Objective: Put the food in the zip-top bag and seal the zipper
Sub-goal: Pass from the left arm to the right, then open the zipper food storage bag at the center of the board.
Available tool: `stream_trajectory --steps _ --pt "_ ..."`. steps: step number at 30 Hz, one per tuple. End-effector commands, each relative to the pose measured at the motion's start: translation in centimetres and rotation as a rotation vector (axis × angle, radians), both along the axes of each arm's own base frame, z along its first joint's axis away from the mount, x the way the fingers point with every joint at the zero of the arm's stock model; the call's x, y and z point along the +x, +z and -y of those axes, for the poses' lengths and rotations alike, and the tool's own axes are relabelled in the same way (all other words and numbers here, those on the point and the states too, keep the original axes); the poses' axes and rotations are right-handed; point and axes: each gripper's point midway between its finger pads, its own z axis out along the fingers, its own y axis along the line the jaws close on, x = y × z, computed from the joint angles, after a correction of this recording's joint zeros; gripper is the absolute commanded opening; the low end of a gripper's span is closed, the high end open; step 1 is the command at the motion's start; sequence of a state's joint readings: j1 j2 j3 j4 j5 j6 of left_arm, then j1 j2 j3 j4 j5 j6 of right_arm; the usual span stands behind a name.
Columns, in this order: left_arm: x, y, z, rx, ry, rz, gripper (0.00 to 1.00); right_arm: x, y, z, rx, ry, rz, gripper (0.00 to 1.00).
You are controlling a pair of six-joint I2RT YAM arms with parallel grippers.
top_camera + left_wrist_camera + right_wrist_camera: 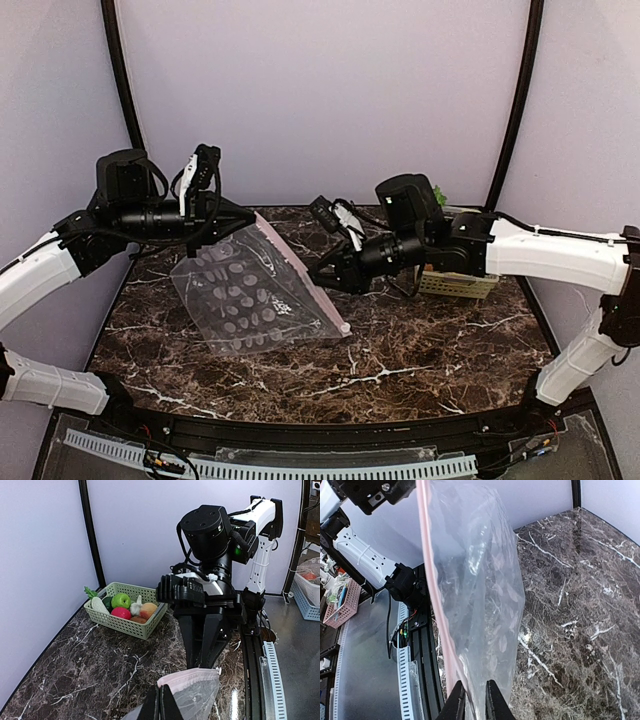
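Observation:
The clear zip-top bag (255, 300) hangs tilted over the table's left middle, its lower corner on the marble. The pink zipper (300, 270) runs along its right edge. My left gripper (238, 218) is shut on the bag's top corner; in the left wrist view its fingers (161, 705) pinch the film beside the zipper (187, 679). My right gripper (320, 278) sits at the zipper edge, jaws narrowly apart with bag film (480, 590) between them (474, 700). The food lies in the green basket (125, 625): green apple (120, 600), red apple (120, 613), garlic (135, 607), radish (99, 604).
The green basket (460, 285) stands at the back right, mostly behind my right arm. The dark marble table (420, 350) has a black rail along its near edge. A blue basket (306, 600) and a pink basket (342, 605) sit off the table.

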State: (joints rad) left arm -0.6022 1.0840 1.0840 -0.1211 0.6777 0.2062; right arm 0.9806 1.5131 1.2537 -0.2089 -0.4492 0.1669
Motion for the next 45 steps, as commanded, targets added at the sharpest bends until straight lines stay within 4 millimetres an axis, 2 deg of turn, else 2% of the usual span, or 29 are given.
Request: stream_trajectory --steps 1,6,11,14,16,17,19,21,23,27,34,36,38,45 --pt "-0.3 0.8 0.0 -0.01 -0.02 0.011 0.01 0.9 2.1 -0.8 0.05 -0.002 0.05 0.11" --pt "-0.2 0.7 0.0 -0.008 -0.016 0.012 0.01 0.8 2.1 -0.7 0.051 -0.001 0.049 0.0" --pt "0.0 0.6 -0.1 -0.007 -0.004 0.012 0.01 1.0 2.0 -0.3 0.048 -0.024 0.059 0.0" --pt "0.5 0.6 -0.2 -0.007 0.024 0.009 0.03 2.0 1.9 0.2 0.026 -0.091 0.073 0.0" --pt "1.0 0.6 -0.4 -0.009 0.058 0.009 0.24 3.4 1.6 1.0 -0.008 -0.172 0.088 0.0" --pt "1.2 0.7 -0.4 -0.014 0.072 0.016 0.42 4.1 1.5 1.4 -0.023 -0.208 0.093 0.0" --pt "1.8 0.7 -0.8 -0.018 0.114 0.019 0.6 5.7 1.5 2.7 -0.044 -0.283 0.085 0.0" --pt "2.2 0.8 -1.1 -0.021 0.15 0.022 0.69 7.2 1.6 4.3 -0.068 -0.356 0.085 0.0" --pt "2.5 1.0 -1.4 -0.028 0.18 0.022 0.73 8.6 2.1 6.0 -0.088 -0.432 0.102 0.0" --pt "3.0 1.7 -1.5 -0.071 0.213 -0.01 0.76 9.8 4.1 8.8 -0.099 -0.522 0.154 0.0" --pt "3.7 1.0 -1.1 -0.107 0.231 -0.114 0.76 10.6 9.7 12.1 -0.11 -0.646 0.273 0.0" --pt "4.0 1.1 -0.8 -0.128 0.232 -0.124 0.76 10.3 10.3 12.0 -0.096 -0.633 0.277 0.0" --pt "4.0 0.9 -0.4 -0.143 0.213 -0.149 0.76 9.9 10.0 11.3 -0.086 -0.597 0.256 0.0" --pt "3.9 -0.4 1.3 -0.174 0.124 -0.269 0.76 8.8 5.2 6.2 -0.071 -0.437 0.098 0.0"
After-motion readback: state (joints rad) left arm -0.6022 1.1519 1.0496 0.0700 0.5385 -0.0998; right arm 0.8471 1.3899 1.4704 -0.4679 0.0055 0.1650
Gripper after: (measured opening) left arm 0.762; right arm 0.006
